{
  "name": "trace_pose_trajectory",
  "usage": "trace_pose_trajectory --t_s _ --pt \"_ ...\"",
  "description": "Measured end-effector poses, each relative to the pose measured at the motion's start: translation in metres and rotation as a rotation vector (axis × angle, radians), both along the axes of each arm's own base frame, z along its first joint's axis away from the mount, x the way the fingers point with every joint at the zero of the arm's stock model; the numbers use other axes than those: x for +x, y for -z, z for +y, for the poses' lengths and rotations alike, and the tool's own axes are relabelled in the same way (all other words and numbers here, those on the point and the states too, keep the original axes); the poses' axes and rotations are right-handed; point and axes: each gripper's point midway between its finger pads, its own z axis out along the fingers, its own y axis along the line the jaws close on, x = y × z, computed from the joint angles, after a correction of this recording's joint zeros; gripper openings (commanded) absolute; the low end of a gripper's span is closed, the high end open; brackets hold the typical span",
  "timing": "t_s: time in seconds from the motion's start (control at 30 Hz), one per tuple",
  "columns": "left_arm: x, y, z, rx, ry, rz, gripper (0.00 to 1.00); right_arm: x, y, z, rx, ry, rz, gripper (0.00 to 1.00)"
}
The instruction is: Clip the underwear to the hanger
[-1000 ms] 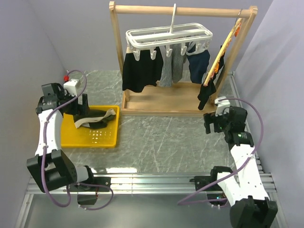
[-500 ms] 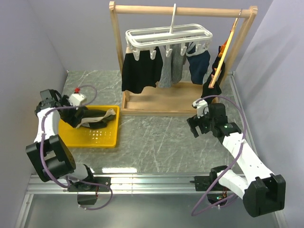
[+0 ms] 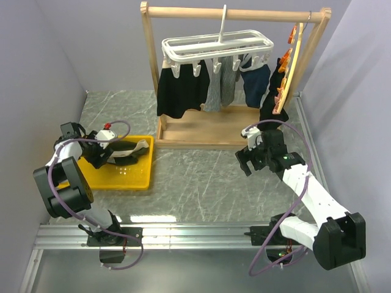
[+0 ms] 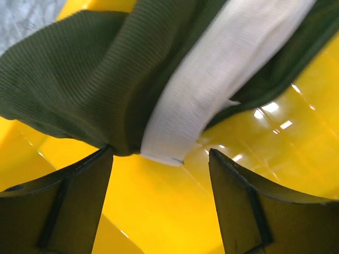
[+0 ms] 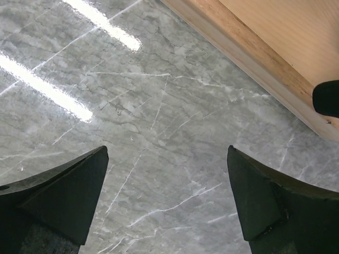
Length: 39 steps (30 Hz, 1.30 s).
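On the far side of the grey table stands a wooden rack. The white hanger hangs from its top bar with other clothes clipped on. At the left sits a yellow tray, and the green underwear lies in it, not clipped yet. So the job has hardly begun: the underwear must be picked up, carried to the hanger and clipped.

The left gripper is low in the tray, with its fingers apart on each side of the underwear's edge, not squeezing. The right gripper is wide open over bare table near the rack's base.

A second ago the left gripper was higher up, and the right gripper was further right.
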Motion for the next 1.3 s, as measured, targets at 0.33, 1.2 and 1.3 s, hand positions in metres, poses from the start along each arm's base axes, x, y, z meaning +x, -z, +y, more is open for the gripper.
trace_pose_trajectory --t_s 0.33,1.2,1.3 --pt "0.018 0.008 0.008 -0.002 -0.056 -0.057 0.34 0.006 -0.005 0.005 0.010 -0.012 -0.010 1.00" --pt "-0.015 -0.151 -0.143 -0.066 0.291 -0.093 0.00 -0.007 -0.056 0.091 0.289 -0.328 -0.120 0.95" --pt "-0.017 -0.177 -0.161 -0.100 0.306 -0.113 0.00 -0.012 -0.061 0.104 0.321 -0.375 -0.115 0.94"
